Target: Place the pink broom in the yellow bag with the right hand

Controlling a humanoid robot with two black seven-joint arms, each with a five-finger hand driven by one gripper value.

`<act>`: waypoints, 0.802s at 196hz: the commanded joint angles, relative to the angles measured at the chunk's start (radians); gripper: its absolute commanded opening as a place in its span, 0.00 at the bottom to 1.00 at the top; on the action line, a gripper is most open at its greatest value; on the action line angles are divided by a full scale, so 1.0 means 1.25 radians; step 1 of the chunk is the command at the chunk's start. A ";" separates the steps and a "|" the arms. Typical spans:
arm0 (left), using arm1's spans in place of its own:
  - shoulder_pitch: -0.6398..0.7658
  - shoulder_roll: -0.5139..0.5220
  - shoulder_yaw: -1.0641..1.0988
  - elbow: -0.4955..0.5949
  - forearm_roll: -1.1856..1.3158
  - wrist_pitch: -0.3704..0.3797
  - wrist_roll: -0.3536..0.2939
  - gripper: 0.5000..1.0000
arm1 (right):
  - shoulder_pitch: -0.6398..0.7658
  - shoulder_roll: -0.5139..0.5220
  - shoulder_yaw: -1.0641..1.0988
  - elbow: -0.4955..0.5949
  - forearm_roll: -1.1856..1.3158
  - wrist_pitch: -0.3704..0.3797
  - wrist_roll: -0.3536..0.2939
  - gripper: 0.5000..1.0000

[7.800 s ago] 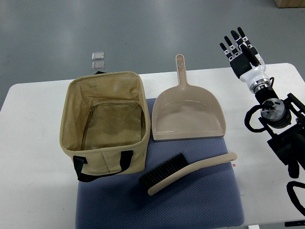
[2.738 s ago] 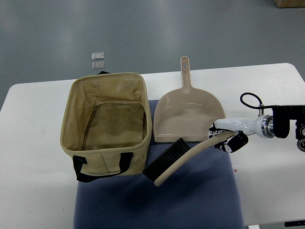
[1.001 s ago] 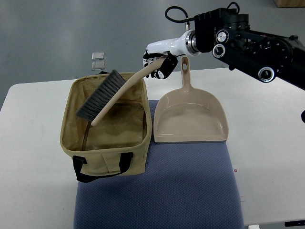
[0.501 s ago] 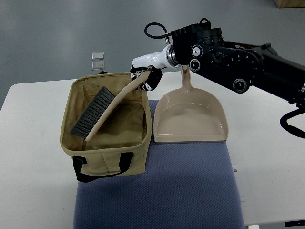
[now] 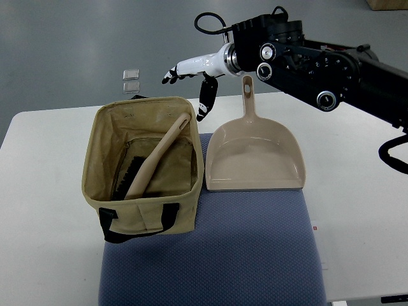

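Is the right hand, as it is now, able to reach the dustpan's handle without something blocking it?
Probably yes. The right hand hangs open beside the dustpan handle, and nothing lies between them; the broom is already inside the bag.

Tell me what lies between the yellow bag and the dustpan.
Top view: only a narrow strip of blue mat separates yellow bag from dustpan.

The beige-handled, dark-bristled broom [image 5: 155, 159] lies slanted inside the open tan bag [image 5: 144, 164], handle tip against its far wall.

The right hand [image 5: 191, 80] hovers above the yellow bag's [image 5: 141, 213] far rim — fingers spread, empty — arm reaching in from the right.
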 commanded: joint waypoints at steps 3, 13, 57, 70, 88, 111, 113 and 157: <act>0.000 0.000 0.000 -0.001 0.000 0.000 0.000 1.00 | 0.016 -0.046 0.069 0.000 0.024 -0.002 0.000 0.86; 0.000 0.000 0.000 -0.001 0.000 0.000 0.000 1.00 | 0.017 -0.064 0.110 0.000 0.040 -0.003 0.000 0.86; 0.000 0.000 0.000 -0.001 0.000 0.000 0.000 1.00 | -0.032 -0.160 0.316 -0.002 0.145 -0.025 0.002 0.86; 0.000 0.000 0.000 -0.001 0.000 0.000 0.000 1.00 | -0.070 -0.181 0.393 -0.002 0.193 -0.051 0.002 0.86; 0.000 0.000 0.000 -0.001 0.000 0.001 0.000 1.00 | -0.119 -0.197 0.481 -0.003 0.258 -0.080 0.004 0.86; 0.000 0.000 0.000 -0.001 0.000 0.001 0.000 1.00 | -0.206 -0.199 0.607 -0.004 0.383 -0.139 0.013 0.86; 0.000 0.000 0.000 -0.001 0.000 0.001 0.000 1.00 | -0.216 -0.199 0.617 -0.004 0.395 -0.146 0.016 0.86; 0.000 0.000 0.000 -0.001 0.000 0.001 0.000 1.00 | -0.369 -0.186 0.703 -0.004 0.644 -0.294 0.116 0.86</act>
